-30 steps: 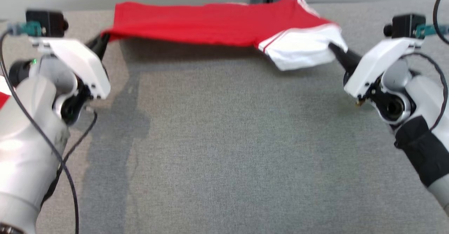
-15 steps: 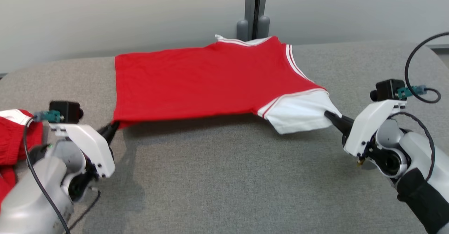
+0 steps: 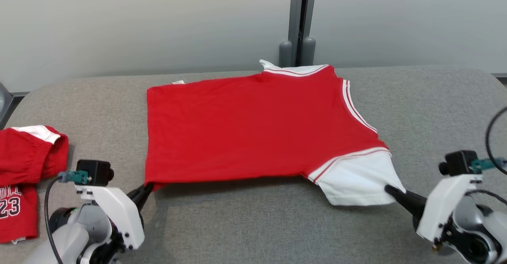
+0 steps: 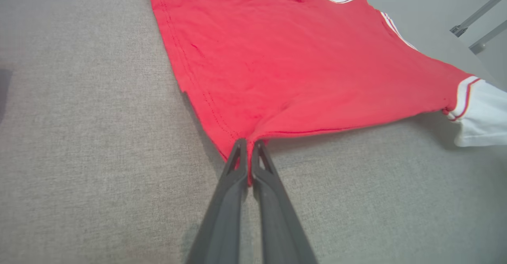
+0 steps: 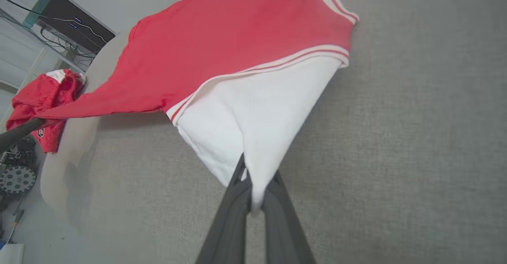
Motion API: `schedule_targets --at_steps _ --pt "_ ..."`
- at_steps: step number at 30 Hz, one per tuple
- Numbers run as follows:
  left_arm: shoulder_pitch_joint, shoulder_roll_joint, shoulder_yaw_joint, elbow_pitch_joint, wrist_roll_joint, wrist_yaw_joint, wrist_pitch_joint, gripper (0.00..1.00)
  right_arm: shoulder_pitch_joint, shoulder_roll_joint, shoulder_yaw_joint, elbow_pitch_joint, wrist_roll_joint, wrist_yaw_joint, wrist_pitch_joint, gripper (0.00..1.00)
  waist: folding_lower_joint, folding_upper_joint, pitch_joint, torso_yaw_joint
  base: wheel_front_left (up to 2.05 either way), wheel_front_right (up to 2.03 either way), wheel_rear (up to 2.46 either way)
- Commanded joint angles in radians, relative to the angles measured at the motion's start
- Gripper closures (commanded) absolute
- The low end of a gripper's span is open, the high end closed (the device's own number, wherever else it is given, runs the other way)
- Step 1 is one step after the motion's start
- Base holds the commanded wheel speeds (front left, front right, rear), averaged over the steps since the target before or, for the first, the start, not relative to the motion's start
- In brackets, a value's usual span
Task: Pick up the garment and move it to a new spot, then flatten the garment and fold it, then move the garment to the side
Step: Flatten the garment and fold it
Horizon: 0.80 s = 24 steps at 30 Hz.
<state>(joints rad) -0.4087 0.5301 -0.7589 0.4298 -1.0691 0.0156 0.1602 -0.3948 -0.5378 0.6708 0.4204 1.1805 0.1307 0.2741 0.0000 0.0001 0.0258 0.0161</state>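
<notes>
Garment, a red shirt with white sleeves, is being gripped at two points along its near edge. Left gripper is clenching its two dark fingers on the red hem corner, and in the left wrist view a nub of cloth is showing between the tips. Right gripper is pinching the edge of the white sleeve, fingers pressed together with fabric bunching between them. Between those two grips the near edge is hanging slightly off the grey padded table and casting a shadow beneath it. The far part of the shirt, collar included, is lying flat near the table's back edge. A second red piece, with white trim and the number 23, is lying at the table's left end, well apart from the shirt. Behind the table a grey post is standing against a pale wall.
</notes>
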Motion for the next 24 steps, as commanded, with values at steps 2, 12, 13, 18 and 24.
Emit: schedule_targets --at_steps 2,12,13,18,24 --pt "0.039 0.03 0.001 -0.049 -0.008 0.02 0.006 1.0 0.07 -0.027 -0.039 -0.058 0.002 0.001 0.004 1.0 0.0 -0.0001 -0.002 0.003 0.0 0.0 0.0" --pt "0.2 0.143 0.031 -0.309 -0.031 0.146 0.003 1.0 0.44 -0.05 -0.307 -0.424 -0.076 0.001 0.073 1.0 0.0 -0.0001 0.022 0.005 0.0 0.0 0.0" --pt "0.212 0.149 0.035 -0.325 -0.034 0.156 0.001 1.0 0.478 -0.04 -0.337 -0.461 -0.095 0.001 0.09 1.0 0.0 -0.0001 0.024 0.007 0.0 0.0 0.0" --pt "0.239 0.174 0.041 -0.387 -0.039 0.186 0.007 1.0 0.64 0.051 -0.491 -0.651 -0.198 0.001 0.229 1.0 0.0 -0.0001 0.037 0.014 0.0 0.0 0.0" --pt "0.238 0.181 0.043 -0.423 -0.035 0.201 0.013 1.0 0.722 0.213 -0.627 -0.823 -0.323 0.001 0.416 1.0 0.0 -0.0001 0.056 0.016 0.0 0.0 0.0"
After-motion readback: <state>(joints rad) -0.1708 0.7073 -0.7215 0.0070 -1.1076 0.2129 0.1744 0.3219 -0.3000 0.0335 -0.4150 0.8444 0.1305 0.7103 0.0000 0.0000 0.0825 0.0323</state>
